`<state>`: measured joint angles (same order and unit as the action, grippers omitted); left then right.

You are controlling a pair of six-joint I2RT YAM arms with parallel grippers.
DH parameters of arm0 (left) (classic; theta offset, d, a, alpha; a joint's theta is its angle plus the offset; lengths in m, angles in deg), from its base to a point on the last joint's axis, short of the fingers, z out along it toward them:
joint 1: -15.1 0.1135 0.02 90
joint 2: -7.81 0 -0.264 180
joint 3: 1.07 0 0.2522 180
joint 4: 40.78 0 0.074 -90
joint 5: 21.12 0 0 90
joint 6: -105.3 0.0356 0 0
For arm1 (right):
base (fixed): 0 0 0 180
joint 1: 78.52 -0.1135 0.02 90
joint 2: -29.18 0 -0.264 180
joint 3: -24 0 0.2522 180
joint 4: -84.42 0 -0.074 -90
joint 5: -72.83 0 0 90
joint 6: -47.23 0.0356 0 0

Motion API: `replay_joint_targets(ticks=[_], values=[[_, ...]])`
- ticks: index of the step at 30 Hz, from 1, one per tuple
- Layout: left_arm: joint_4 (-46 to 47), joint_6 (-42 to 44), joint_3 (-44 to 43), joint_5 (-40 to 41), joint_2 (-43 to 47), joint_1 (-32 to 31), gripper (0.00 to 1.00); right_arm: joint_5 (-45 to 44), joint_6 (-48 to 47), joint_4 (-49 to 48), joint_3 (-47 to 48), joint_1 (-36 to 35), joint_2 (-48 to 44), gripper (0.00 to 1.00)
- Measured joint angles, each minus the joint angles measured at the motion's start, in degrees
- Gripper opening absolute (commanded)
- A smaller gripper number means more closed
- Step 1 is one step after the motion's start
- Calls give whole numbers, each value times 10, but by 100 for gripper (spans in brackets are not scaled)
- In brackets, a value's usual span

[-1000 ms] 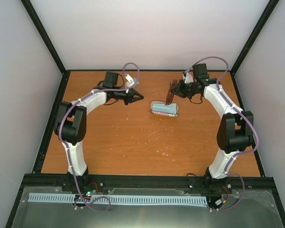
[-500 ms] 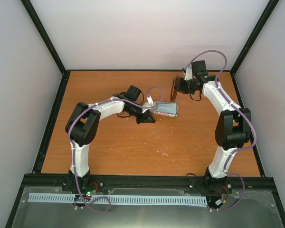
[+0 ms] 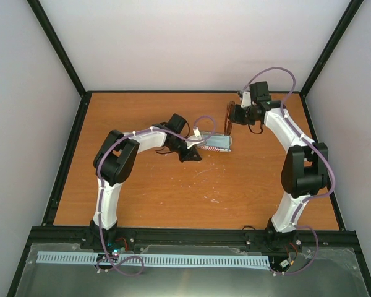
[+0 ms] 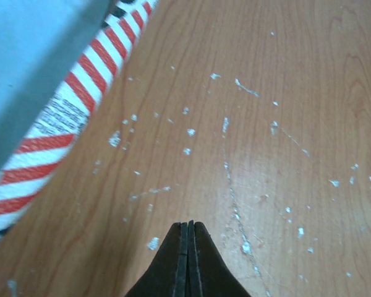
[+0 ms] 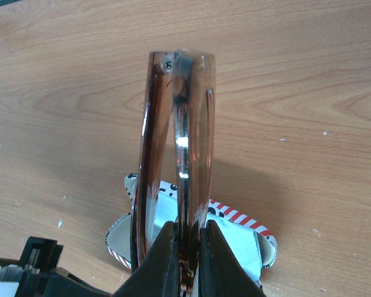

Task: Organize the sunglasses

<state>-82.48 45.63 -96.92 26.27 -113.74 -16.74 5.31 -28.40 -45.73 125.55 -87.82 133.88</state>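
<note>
My right gripper (image 3: 234, 115) is shut on the folded sunglasses (image 3: 228, 118), which have a reddish-brown frame and tinted lenses, and holds them above the table behind the case. In the right wrist view the sunglasses (image 5: 178, 142) stand edge-on between my fingers, gripper (image 5: 187, 232). The oval flag-patterned case (image 3: 215, 143) lies below with the light blue cloth (image 3: 217, 142) on it; both show in the right wrist view, case (image 5: 238, 218), cloth (image 5: 235, 244). My left gripper (image 3: 195, 154) is shut and empty, just left of the case; in the left wrist view the gripper (image 4: 187, 226) hovers over bare wood beside the striped case (image 4: 62, 111).
The wooden table (image 3: 173, 185) has white scuff marks near its middle. A black frame rail (image 3: 68, 154) runs along the left edge and back. Grey walls enclose the table.
My left arm swung from the back left toward the case and now sits beside it, shut. My right gripper moved slightly with the sunglasses.
</note>
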Motion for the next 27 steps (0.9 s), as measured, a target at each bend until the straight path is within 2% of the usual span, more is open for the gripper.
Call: replay_joint_targets(ticks=[16,27], values=[[50,-13,-26,73,-40,0,1,-8,-21,3,-27,0,-34,3],[87,-25,-104,112,-72,3,2,8,-41,7,-56,0,-36,3]])
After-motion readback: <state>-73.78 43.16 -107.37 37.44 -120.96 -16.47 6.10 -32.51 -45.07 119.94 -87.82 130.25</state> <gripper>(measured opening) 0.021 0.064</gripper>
